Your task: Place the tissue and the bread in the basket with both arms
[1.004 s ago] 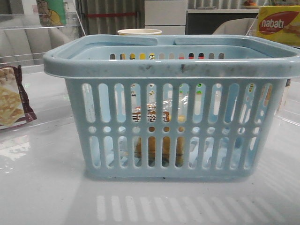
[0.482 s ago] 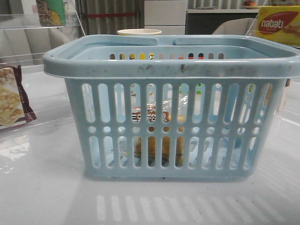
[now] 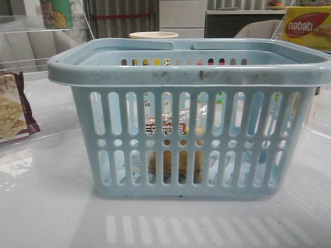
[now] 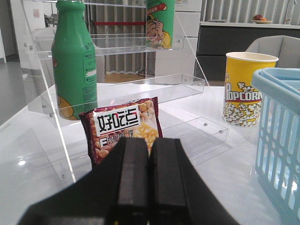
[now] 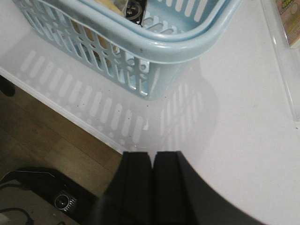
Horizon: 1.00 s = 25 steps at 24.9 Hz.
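Note:
The pale blue basket point(image 3: 186, 75) fills the front view. Through its slots I see the bread point(image 3: 173, 129), a clear packet with dark and red characters, lying inside. I cannot make out the tissue. My left gripper point(image 4: 149, 145) is shut and empty, low over the table, left of the basket point(image 4: 276, 89). My right gripper point(image 5: 152, 157) is shut and empty, over the table's front edge, apart from the basket's corner point(image 5: 187, 47). Neither gripper shows in the front view.
A maroon-edged cracker packet point(image 4: 124, 126) leans just beyond the left gripper and shows in the front view point(image 3: 13, 111). A green bottle point(image 4: 74, 61) stands on a clear acrylic shelf point(image 4: 140, 89). A popcorn cup point(image 4: 247, 89) stands behind the basket. A yellow nabati box point(image 3: 307, 28) stands far right.

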Tool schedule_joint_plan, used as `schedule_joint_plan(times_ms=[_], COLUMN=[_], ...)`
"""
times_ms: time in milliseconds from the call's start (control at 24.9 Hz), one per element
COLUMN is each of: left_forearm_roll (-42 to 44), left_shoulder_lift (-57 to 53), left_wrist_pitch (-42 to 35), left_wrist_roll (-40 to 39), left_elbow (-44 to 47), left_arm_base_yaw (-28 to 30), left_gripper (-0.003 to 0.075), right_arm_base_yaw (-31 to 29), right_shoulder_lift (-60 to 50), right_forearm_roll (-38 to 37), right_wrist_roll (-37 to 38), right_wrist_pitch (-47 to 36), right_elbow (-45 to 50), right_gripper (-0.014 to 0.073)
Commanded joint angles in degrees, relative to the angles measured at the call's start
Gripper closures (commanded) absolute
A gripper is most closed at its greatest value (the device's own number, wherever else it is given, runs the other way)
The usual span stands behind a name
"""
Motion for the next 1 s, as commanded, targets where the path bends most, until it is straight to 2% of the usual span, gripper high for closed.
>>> schedule_joint_plan(times_ms=[0, 201, 964], left_forearm_roll=[0.0, -5.9, -5.9], left_shoulder_lift=[-1.1, -1.1, -1.1], left_wrist_pitch=[-5.8, -6.9, -7.0], left_wrist_roll=[0.6, 9.3, 9.4], left_elbow=[0.0, 0.0, 0.0], left_arm_base_yaw=[-0.3, -0.3, -0.3], left_gripper=[0.0629, 0.0629, 0.0629], right_arm_base_yaw=[0.0, 0.0, 0.0], right_shoulder_lift=[0.1, 0.1, 0.1], right_forearm_roll=[-0.9, -0.9, -0.9], right_wrist_roll=[0.0, 0.0, 0.0], right_wrist_pitch=[-3.3, -3.3, -3.3], right_elbow=[-1.4, -1.4, -1.4], right_gripper=[0.0537, 0.0537, 0.0537])
